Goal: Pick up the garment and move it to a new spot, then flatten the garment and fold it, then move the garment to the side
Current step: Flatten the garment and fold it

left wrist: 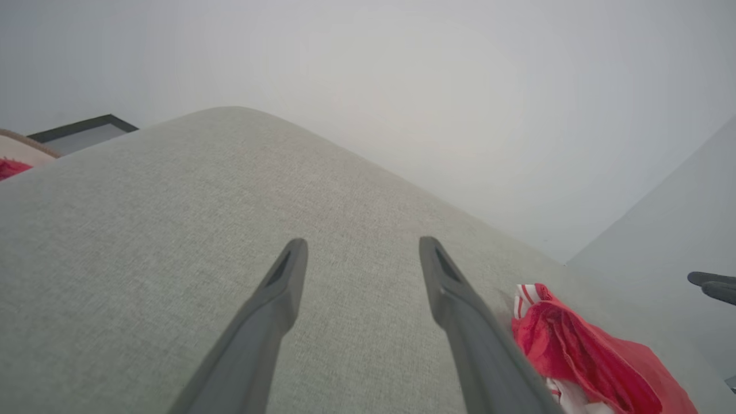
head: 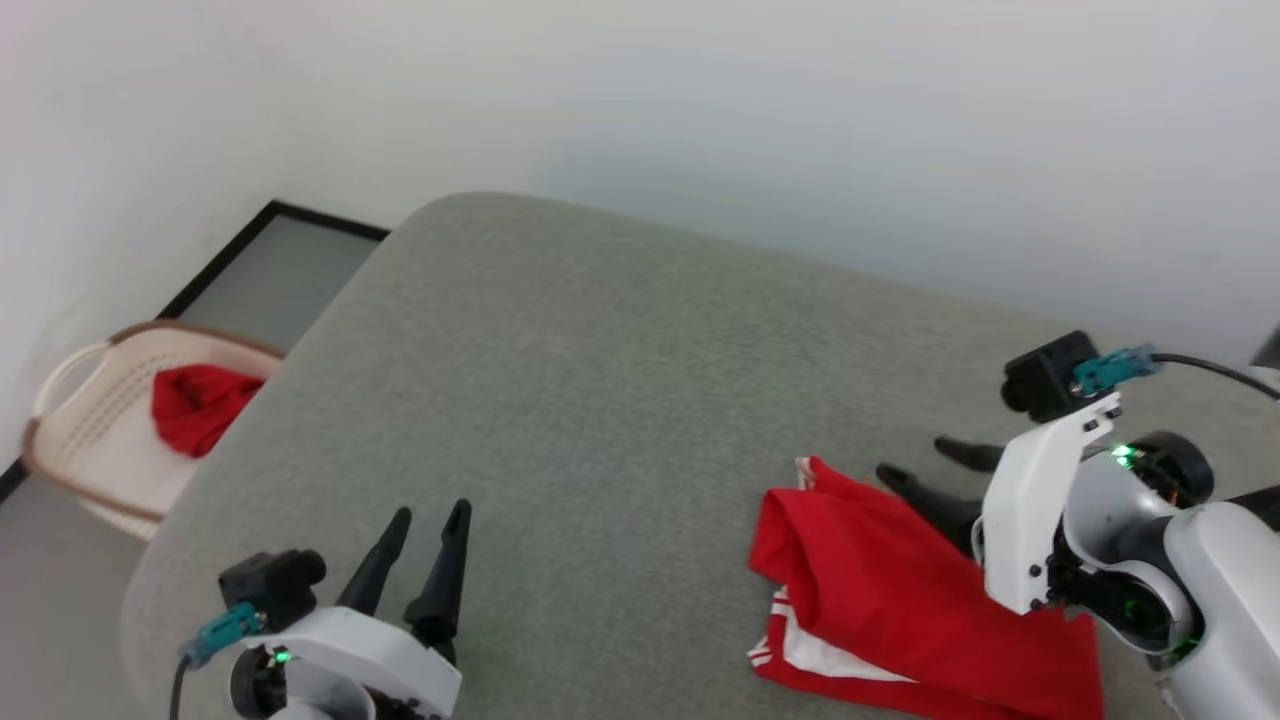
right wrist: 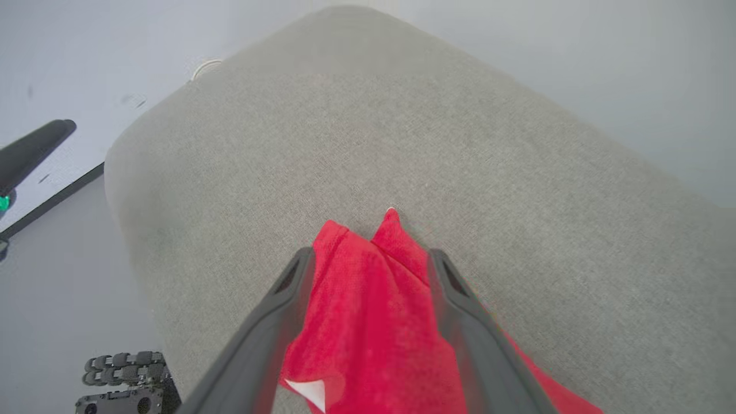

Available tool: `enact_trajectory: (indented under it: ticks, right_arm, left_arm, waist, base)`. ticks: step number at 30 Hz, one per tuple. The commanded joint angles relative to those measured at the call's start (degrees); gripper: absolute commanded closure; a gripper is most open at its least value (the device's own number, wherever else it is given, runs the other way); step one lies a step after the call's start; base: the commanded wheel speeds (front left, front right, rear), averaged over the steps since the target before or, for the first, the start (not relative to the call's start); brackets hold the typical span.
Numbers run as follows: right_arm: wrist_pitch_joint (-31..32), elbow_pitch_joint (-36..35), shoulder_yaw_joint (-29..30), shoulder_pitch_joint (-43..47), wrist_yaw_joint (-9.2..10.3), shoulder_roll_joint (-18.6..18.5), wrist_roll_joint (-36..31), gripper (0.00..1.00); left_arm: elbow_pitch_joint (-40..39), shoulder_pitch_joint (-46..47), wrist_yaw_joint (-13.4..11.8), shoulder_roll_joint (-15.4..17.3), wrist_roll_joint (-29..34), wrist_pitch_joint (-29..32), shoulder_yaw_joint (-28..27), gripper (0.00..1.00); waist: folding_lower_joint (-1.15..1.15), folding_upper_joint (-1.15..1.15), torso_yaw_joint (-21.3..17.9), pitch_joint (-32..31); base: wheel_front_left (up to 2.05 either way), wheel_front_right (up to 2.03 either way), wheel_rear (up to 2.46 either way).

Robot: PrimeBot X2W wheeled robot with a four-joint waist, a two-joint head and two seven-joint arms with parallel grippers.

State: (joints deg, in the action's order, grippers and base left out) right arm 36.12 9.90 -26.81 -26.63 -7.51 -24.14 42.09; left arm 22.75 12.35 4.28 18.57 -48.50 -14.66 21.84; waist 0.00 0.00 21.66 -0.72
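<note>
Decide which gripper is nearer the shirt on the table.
Right. The right gripper is over the shirt, its open jaws in the air above the red fabric. The left gripper is open too, well off to the shirt's left over bare table.

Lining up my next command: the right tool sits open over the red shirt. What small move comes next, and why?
Probably draw the right tool up and back, clear of the garment. Its jaws stand wide with nothing between them, and the garment rests folded on the grey table, so it seems released. Clearing first should avoid snagging it.
</note>
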Motion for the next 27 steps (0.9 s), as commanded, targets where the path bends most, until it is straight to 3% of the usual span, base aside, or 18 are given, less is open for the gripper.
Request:
enact_trajectory:
  ticks: [1, 8, 13, 20, 27]
  right_arm:
    - [-1.5, -0.9, 0.0, 0.6, 0.05, -0.7, 0.1, 0.00]
    - [-14.5, -5.3, -0.6, 2.8, 0.05, -4.2, -2.7, 0.00]
    - [-27.5, -5.5, 0.3, 5.2, 0.05, -6.3, -7.5, 0.00]
    - [-42.4, -1.5, 6.6, 12.2, 0.05, -5.2, -13.4, 0.00]
    - [-48.3, 1.7, 12.8, 19.0, 0.05, -2.8, -16.5, 0.00]
  left_arm:
    - [-0.6, -0.8, -0.4, 0.5, -0.1, -0.2, -0.3, 0.00]
    - [-2.4, -2.6, -1.7, 1.7, 0.9, -0.3, -1.2, 0.00]
    - [-3.7, -3.7, -2.8, 2.6, 2.1, -0.4, -2.1, 0.00]
    - [-4.8, -5.1, -3.3, 3.3, 3.7, -0.5, -4.3, 0.00]
    - [-7.1, -8.4, -3.4, 2.6, 7.1, -0.5, -9.1, 0.00]
  waist:
    - [0.00, 0.00, -2.5, -1.1]
    - [0.00, 0.00, -7.9, -1.5]
    - [0.00, 0.00, -11.7, -1.5]
    - [0.00, 0.00, -15.7, -1.4]
    - [0.00, 0.00, -18.0, -1.6]
  base:
    - [0.00, 0.00, 0.00]
    - [0.00, 0.00, 0.00]
    - [0.00, 0.00, 0.00]
    - [0.00, 0.00, 0.00]
    - [0.00, 0.00, 0.00]
